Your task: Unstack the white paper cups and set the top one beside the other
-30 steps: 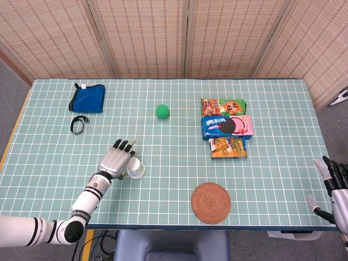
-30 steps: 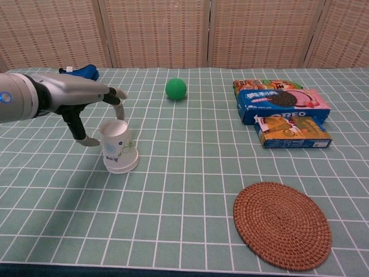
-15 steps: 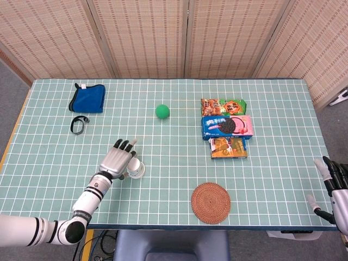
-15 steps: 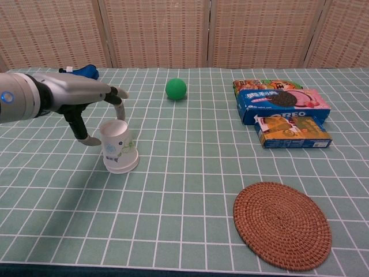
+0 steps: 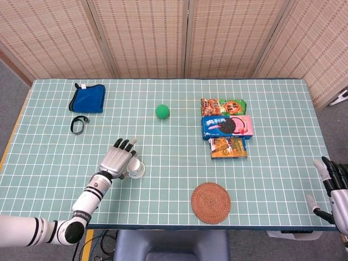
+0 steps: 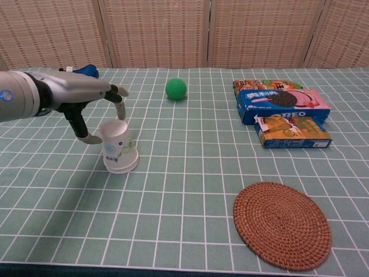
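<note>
Under left hand [image 5: 118,160], cups [image 5: 136,169] half-hidden

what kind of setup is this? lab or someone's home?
Most likely a lab or staged test bench, not a home: a table with a teal grid-lined cover, woven folding screens walling it off, and unrelated props laid out, such as snack boxes, a green ball and a round woven coaster.

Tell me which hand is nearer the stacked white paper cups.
Left. The left hand hovers right over the paper cups, fingers spread around the top without gripping. The right hand sits off the table's far right edge, well away from them.
</note>
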Motion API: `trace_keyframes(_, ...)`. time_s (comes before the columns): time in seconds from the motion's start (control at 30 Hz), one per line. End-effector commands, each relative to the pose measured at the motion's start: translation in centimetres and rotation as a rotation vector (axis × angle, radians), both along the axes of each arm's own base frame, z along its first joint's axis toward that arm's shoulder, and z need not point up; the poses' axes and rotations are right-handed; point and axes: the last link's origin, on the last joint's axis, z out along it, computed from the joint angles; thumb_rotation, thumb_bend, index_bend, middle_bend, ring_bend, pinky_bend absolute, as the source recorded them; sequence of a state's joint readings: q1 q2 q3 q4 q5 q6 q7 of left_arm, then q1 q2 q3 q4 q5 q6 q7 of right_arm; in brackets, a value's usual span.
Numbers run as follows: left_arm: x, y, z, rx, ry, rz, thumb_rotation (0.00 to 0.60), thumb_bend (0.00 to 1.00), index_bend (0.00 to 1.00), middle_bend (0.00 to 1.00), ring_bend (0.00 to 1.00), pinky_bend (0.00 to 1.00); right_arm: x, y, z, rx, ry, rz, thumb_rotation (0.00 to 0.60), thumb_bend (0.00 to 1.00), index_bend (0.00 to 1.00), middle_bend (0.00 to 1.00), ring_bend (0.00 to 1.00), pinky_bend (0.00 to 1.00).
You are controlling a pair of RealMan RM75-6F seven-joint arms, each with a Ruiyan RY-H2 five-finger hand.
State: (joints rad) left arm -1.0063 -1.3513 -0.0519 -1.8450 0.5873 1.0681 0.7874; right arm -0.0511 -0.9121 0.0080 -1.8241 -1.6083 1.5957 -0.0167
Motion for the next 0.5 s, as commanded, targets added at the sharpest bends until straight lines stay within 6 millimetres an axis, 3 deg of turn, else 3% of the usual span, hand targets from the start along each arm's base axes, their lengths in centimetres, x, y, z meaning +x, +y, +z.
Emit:
trace_keyframes(0.03,-0.03,0.02,-0.04,0.0,-0.003,-0.001,0.6,0.29,0.36,0.0,0.0,0.0,-0.01,-0.01,0.01,0.0,0.0,-0.001,0.6,0.3,0.01,0.0,0.0,0.0)
trace_keyframes(0.5,0.14,0.23,-0.24,-0.003,-0.014,-0.008,0.6,0.29,0.38,0.0,0.0,0.0,-0.03,-0.03,0.0,0.001,0.001,-0.002,0.6,0.3,0.01,0.0,0.0,0.0)
